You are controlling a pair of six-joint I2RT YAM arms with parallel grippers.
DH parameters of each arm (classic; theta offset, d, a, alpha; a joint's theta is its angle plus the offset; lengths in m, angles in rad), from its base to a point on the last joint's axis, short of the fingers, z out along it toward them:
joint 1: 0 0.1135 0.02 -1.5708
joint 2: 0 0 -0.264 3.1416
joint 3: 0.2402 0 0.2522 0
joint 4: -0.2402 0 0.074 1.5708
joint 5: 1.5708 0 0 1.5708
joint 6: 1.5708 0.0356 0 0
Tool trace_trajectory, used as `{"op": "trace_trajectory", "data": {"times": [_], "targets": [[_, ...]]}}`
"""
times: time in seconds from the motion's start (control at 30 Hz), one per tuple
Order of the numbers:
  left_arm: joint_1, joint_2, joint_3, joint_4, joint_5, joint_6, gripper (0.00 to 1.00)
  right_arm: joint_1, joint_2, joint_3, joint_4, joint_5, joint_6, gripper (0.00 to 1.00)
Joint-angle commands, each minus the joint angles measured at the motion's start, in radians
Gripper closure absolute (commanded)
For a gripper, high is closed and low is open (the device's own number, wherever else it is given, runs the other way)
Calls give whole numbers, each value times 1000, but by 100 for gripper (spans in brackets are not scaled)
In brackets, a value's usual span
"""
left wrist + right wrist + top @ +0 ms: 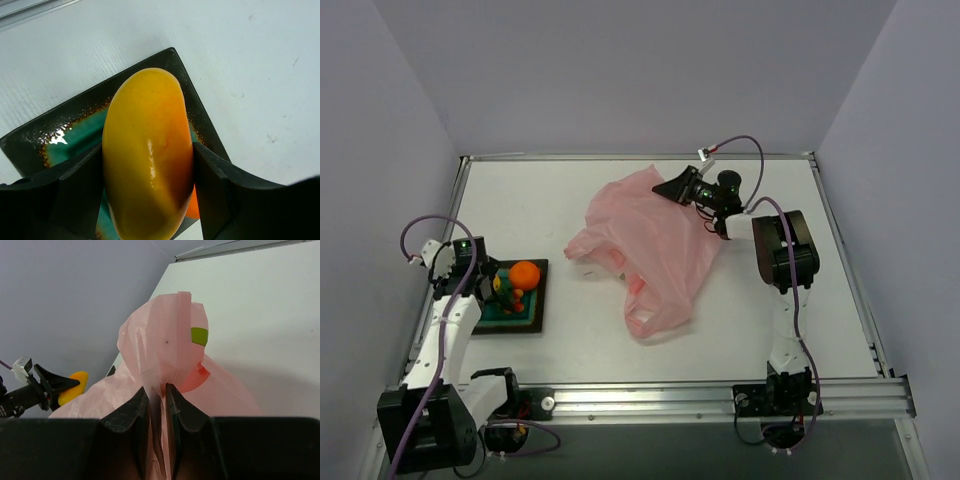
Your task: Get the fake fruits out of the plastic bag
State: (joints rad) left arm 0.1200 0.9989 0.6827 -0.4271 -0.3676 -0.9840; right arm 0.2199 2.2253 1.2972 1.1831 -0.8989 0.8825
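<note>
Left gripper (150,192) clamps a glossy yellow-orange fruit (145,125) across its waist above the tray (30,142) at 8 o'clock; hard, light, likely slippery. Right gripper (157,400) pinches the limp mid-table pink bag (160,340) at its 1 o'clock edge.

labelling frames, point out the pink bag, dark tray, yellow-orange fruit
translucent pink plastic bag (650,245), top view, middle
dark square teal-lined tray (75,107), left wrist view, rim
glossy yellow-orange fruit (147,160), left wrist view, middle

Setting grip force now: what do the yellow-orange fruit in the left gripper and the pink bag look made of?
The yellow-orange fruit looks like moulded glossy plastic: smooth skin with a sharp white highlight. The pink bag is probably thin translucent plastic film: it is creased and folded, and a green patch shows through it.
</note>
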Motion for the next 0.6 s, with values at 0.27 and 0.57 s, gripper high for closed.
{"op": "trace_trajectory", "data": {"times": [0.27,0.57], "targets": [[9,127,-44,179,33,11,57,7,-81,-21,33,-21,-48,86],[9,81,-94,175,39,39,17,15,-82,-19,15,-20,-54,86]]}}
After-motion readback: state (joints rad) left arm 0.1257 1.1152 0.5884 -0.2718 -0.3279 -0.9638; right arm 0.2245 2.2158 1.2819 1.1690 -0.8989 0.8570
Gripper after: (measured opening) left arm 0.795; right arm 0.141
